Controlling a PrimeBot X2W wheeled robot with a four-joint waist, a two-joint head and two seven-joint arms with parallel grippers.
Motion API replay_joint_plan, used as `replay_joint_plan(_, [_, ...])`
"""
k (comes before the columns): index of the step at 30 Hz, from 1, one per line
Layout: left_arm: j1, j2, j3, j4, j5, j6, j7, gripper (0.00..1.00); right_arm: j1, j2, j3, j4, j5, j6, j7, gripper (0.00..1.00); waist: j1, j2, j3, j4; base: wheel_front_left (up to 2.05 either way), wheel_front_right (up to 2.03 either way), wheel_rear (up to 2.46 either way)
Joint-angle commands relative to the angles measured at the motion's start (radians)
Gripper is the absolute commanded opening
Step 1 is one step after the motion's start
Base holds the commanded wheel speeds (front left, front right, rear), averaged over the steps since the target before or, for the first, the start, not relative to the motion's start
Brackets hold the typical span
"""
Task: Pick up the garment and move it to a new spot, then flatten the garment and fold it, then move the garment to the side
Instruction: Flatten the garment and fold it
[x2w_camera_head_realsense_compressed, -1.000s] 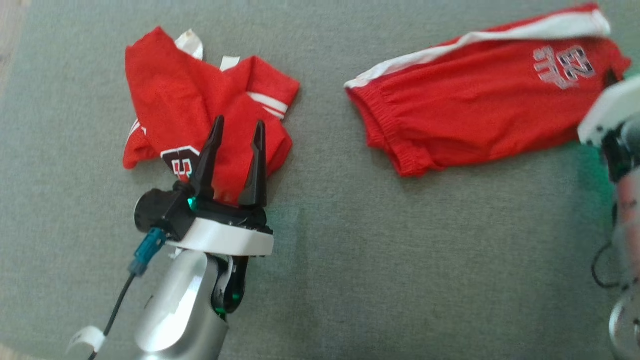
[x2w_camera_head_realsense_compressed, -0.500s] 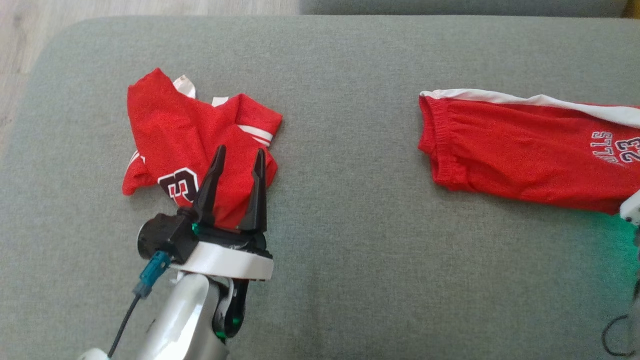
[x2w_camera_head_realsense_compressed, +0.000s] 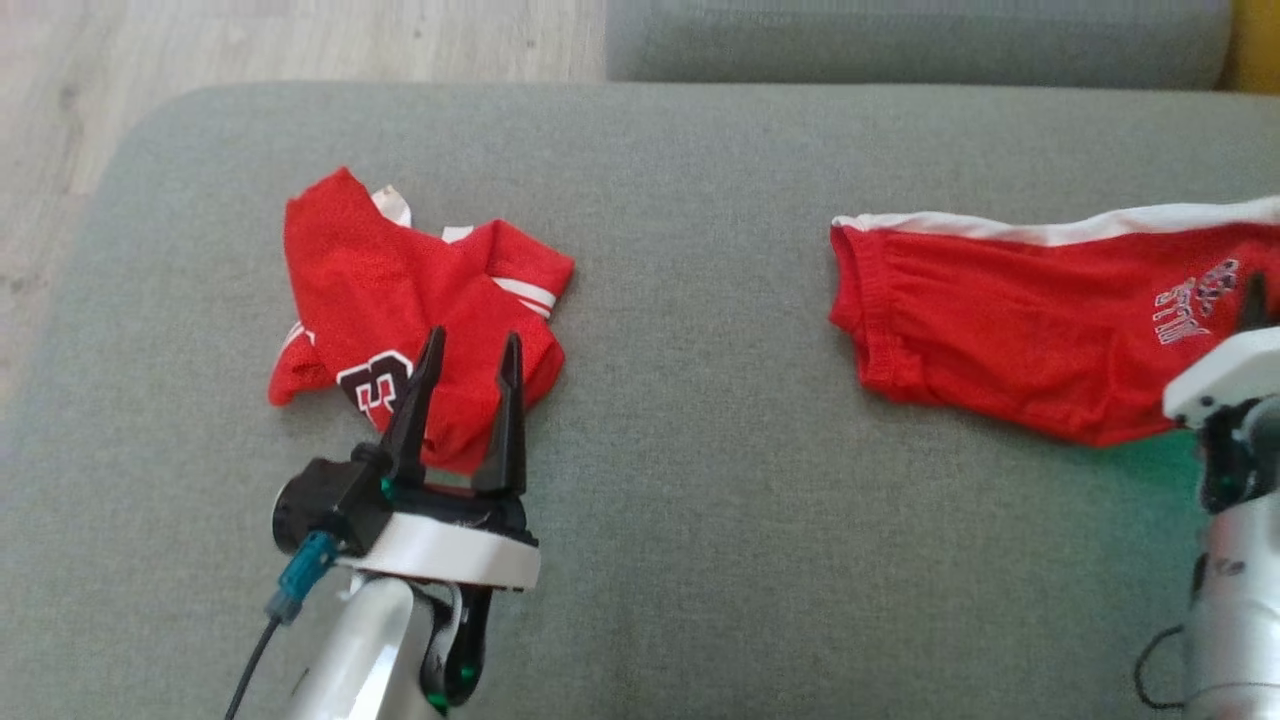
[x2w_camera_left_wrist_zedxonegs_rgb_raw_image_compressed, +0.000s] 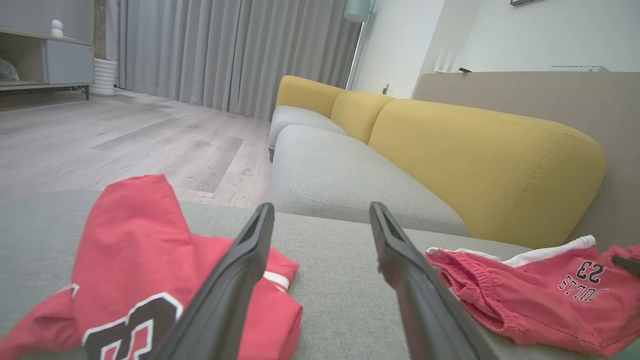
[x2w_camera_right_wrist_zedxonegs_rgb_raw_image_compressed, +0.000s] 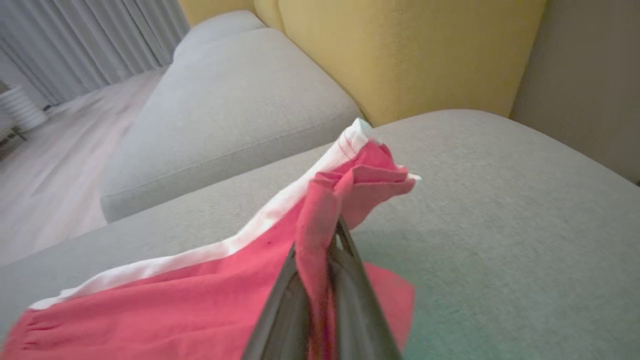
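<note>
Right wrist view makes the worry plain. The right gripper (x2w_camera_right_wrist_zedxonegs_rgb_raw_image_compressed: 334, 239) has its two dark fingers pressed together on a thin, bunched fold of the red athletic shorts with a white side stripe (x2w_camera_right_wrist_zedxonegs_rgb_raw_image_compressed: 200, 300), and the cloth peaks up past the fingertips. From where I stand that looks like a deep bite. I'd guess a quick pull could drag only one layer so the shorts twist instead of travelling flat.

Most of the shorts trail away from the fingers across the grey fabric sofa cushion (x2w_camera_head_realsense_compressed: 700, 520), with the elastic waistband end farthest from the tips. Friction on the upholstery may bunch them too. The right arm seems to come in low, its fingers at a shallow tilt to the cushion.

On the other side, the left gripper (x2w_camera_head_realsense_compressed: 474, 342) hovers with its fingers moderately spread and nothing between them. Its tips are above the near edge of a crumpled red jersey with a black-and-white numeral (x2w_camera_head_realsense_compressed: 380, 290). If it dropped, it might snag that jersey by accident.
</note>
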Motion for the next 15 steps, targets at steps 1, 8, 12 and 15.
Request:
replay_joint_plan(1, [-0.017, 0.008, 0.037, -0.025, 0.006, 0.006, -0.005, 1.0, -0.02, 0.01, 0.062, -0.052, 0.026, -0.001, -0.016, 0.0, 0.0001, -0.0001, -0.023, 0.009, 0.0, 0.0, 0.0])
replay_joint_plan(8, [-0.003, 0.008, 0.036, -0.026, 0.015, 0.011, -0.005, 1.0, 0.001, 0.024, 0.209, -0.1, 0.108, -0.001, -0.014, 0.0, 0.0001, -0.0001, -0.049, 0.039, 0.0, 0.0, 0.0])
replay_joint_plan(12, [0.007, 0.008, 0.04, -0.025, 0.019, 0.009, -0.005, 1.0, 0.001, 0.03, 0.302, -0.111, 0.16, -0.001, -0.018, 0.0, 0.0001, -0.0001, -0.051, 0.058, 0.0, 0.0, 0.0])
replay_joint_plan(15, [0.009, 0.008, 0.039, -0.024, 0.021, 0.005, -0.005, 1.0, -0.003, 0.032, 0.375, -0.097, 0.186, -0.001, -0.026, 0.0, 0.0001, -0.0001, -0.046, 0.076, 0.0, 0.0, 0.0])
